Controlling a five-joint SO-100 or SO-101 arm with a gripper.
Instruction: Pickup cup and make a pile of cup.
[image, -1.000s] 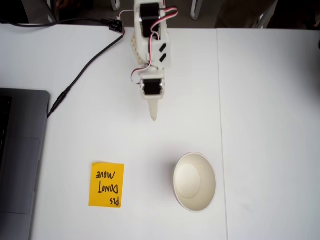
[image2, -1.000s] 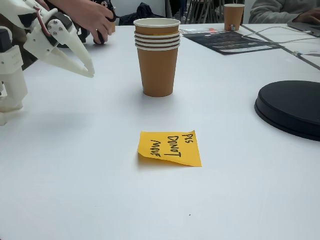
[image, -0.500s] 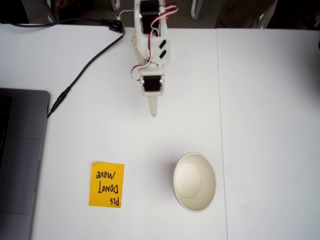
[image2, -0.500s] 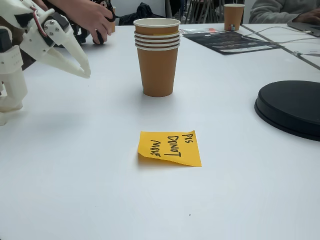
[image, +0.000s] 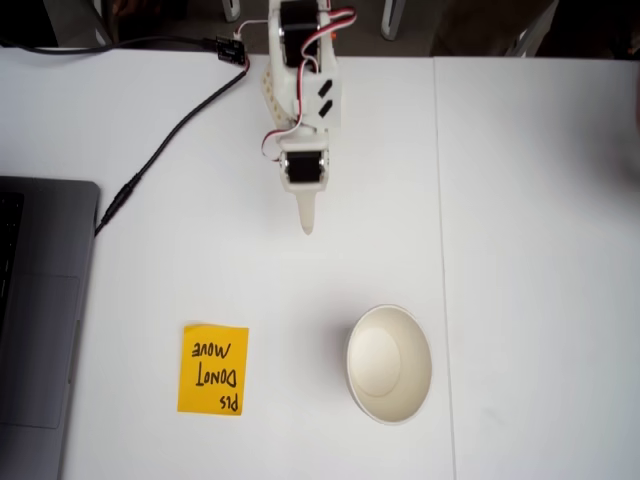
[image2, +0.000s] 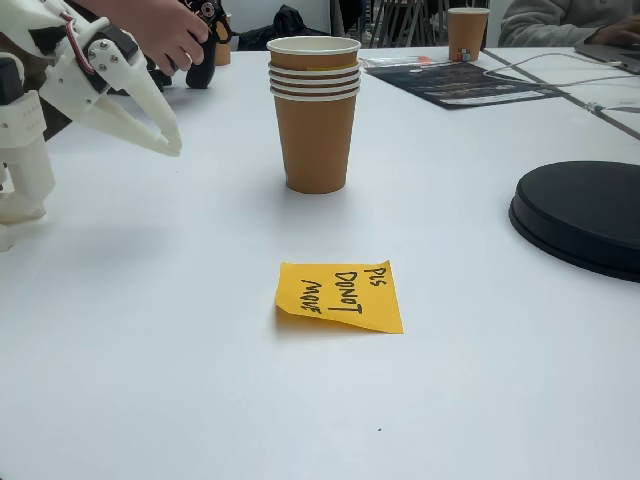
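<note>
Standing upright beside the orange sticky note (image2: 340, 295), the pile of cup (image2: 315, 112) sits well apart from the gripper (image2: 172, 142), whose fingers are pressed together, holding nothing.

In the fixed view from above, the pile of cup (image: 389, 363) stands on the surface (image: 540, 250), with the sticky note (image: 213, 369) to its left and a laptop (image: 40, 320) at the left edge. The hand (image: 307, 226) hangs over the surface beyond the pile, well apart from it. In the low fixed view, the pile (image2: 315, 110) stands behind the note (image2: 340, 296), the hand (image2: 168, 140) to its left, a disc (image2: 585, 215) at the right and another cup (image2: 468, 33) far behind.
</note>
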